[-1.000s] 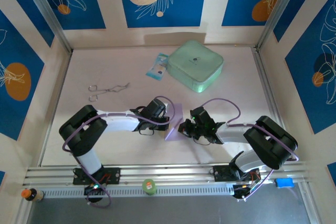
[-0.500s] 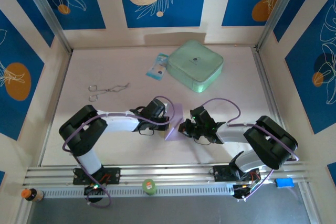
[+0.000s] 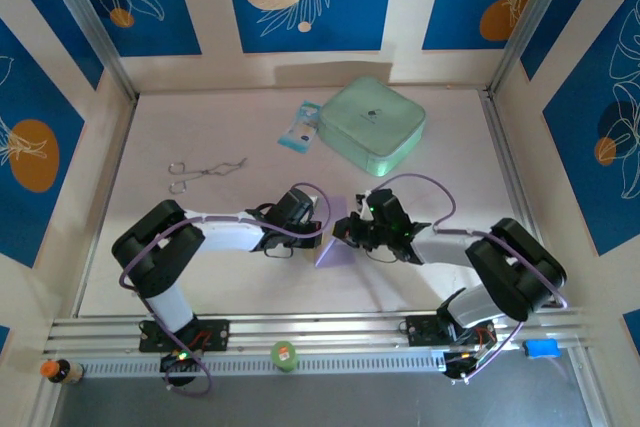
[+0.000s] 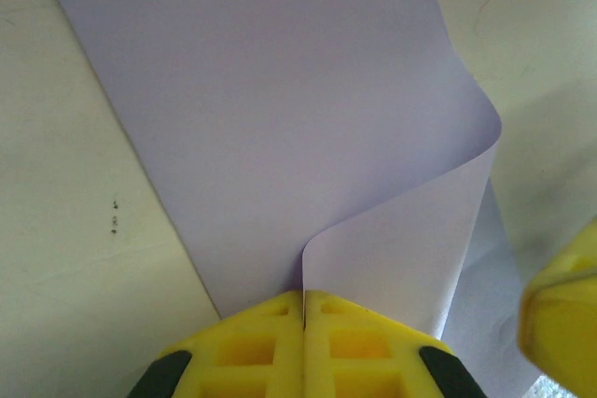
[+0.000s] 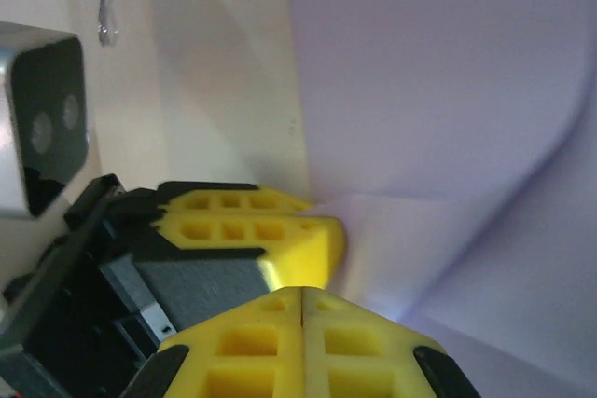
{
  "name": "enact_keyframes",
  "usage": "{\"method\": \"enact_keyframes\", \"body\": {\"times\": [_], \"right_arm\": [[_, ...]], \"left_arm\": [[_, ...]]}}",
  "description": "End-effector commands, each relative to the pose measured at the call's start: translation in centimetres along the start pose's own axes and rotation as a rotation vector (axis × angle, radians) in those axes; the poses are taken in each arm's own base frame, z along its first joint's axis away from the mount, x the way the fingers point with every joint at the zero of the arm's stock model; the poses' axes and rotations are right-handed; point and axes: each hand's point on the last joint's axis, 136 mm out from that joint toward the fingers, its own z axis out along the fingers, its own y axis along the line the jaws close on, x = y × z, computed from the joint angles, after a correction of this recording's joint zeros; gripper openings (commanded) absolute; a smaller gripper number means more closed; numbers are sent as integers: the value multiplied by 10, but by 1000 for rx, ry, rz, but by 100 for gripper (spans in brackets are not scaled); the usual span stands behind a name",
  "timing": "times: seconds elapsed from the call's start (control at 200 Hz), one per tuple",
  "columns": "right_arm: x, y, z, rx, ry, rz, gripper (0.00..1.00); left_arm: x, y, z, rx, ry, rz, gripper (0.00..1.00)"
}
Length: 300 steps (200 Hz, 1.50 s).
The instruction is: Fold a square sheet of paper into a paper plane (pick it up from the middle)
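Legend: at the near rail sat a small green round object [image 3: 286, 355]. Beyond it, mid-table, the left gripper [image 3: 322, 232], fingers pressed together, pinched the curled pale lavender square sheet of paper [image 3: 335, 247]. The right gripper [image 3: 346, 233], likewise closed, met the sheet's other side, its hold unclear. Farther off lay thin metal wire tongs [image 3: 205, 173], a blue-white packet [image 3: 300, 127] and a mint-green rounded case [image 3: 372, 125], all well apart from the sheet.

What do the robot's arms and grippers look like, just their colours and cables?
The left arm and right arm have white links, bulky black joints and black bases. A thin purple cable loops along each. The left gripper and right gripper have bright yellow fingers moulded with rectangular pockets, on black bodies.
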Motion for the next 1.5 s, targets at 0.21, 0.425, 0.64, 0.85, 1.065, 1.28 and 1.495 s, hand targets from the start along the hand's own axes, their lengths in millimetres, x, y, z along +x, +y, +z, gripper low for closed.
{"method": "enact_keyframes", "body": {"times": [0.21,0.425,0.64,0.85,1.065,1.28,1.495], "right_arm": [[5,-3,19,-2,57,13,0],[12,-32,20,67,59,44,0],[17,-51,16,125,52,73,0],[8,-30,11,81,37,54,0],[-9,-11,5,68,10,21,0],[-10,-34,13,122,25,66,0],[-3,-68,8,234,18,152,0]], "left_arm": [[11,15,4,-29,39,-29,0],[12,15,4,-30,44,-30,0],[14,16,6,-35,56,-31,0],[14,17,5,-35,57,-31,0],[15,16,5,-32,59,-31,0],[15,16,6,-30,62,-29,0],[16,16,6,-29,67,-30,0]]}}
